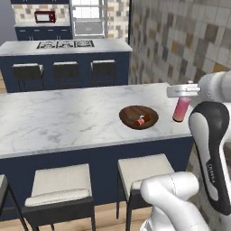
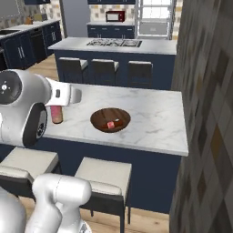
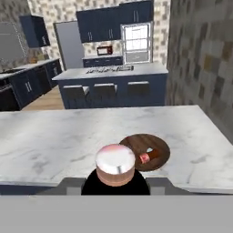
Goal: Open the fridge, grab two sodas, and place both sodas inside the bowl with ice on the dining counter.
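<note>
Holding the pink soda [image 1: 182,109] upright, your claw [image 1: 184,91] is clamped on it over the counter [image 1: 67,117], near the front edge. The bowl [image 1: 138,117] sits just beside it (the brown soda [image 1: 140,121] already lies inside).

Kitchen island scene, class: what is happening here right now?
The robot's pincer is shut on the pink soda, holding it over the dining counter beside the wooden bowl. The brown soda already lies in the bowl. The pink one has not yet gone in.
</note>
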